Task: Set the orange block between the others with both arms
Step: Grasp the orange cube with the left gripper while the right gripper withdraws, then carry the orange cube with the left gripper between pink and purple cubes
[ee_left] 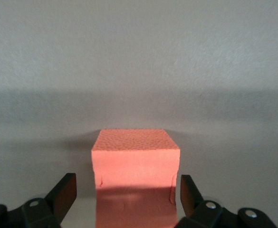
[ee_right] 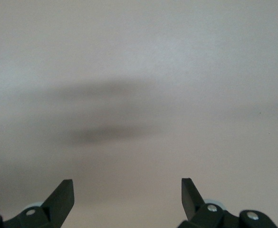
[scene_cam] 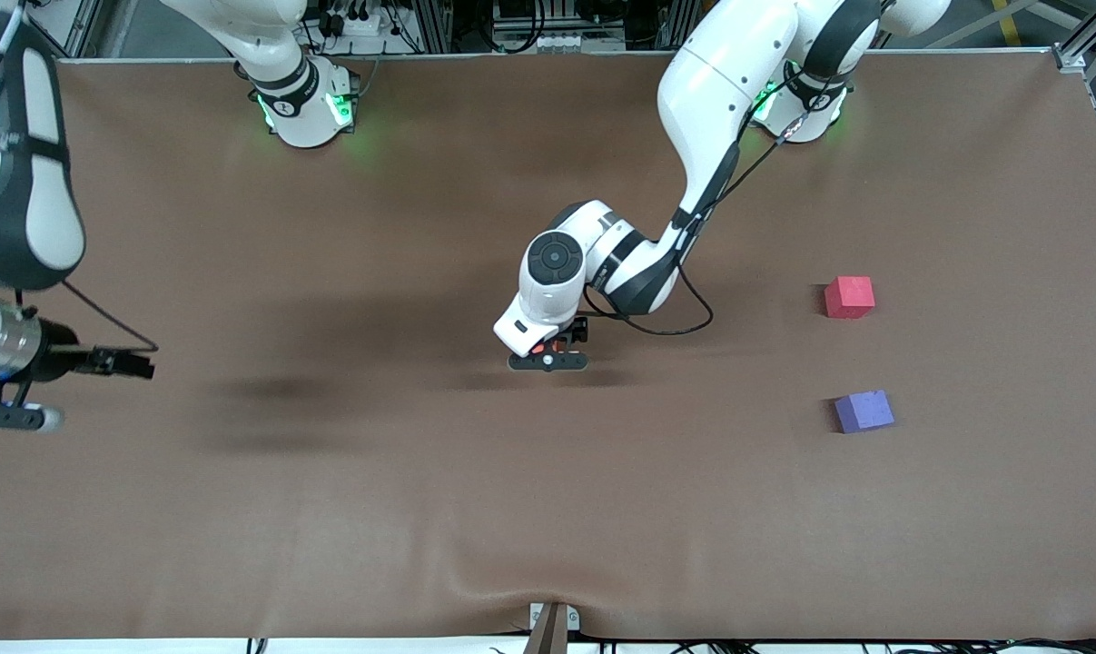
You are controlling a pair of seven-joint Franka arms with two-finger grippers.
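Observation:
The orange block [ee_left: 135,161] sits on the brown table near its middle; in the front view only a sliver of the orange block [scene_cam: 540,348] shows under the left hand. My left gripper [ee_left: 128,180] [scene_cam: 548,361] is down around it, open, one finger on each side with a thin gap to the block. The pinkish-red cube [scene_cam: 849,297] and the purple cube [scene_cam: 863,411] lie apart toward the left arm's end, the purple one nearer the front camera. My right gripper [ee_right: 127,182] [scene_cam: 16,418] hangs open and empty over the right arm's end of the table.
The brown cloth [scene_cam: 330,509] covers the whole table. A small bracket [scene_cam: 552,627] sits at the table's front edge. Both arm bases [scene_cam: 307,109] [scene_cam: 806,109] stand along the table's back edge.

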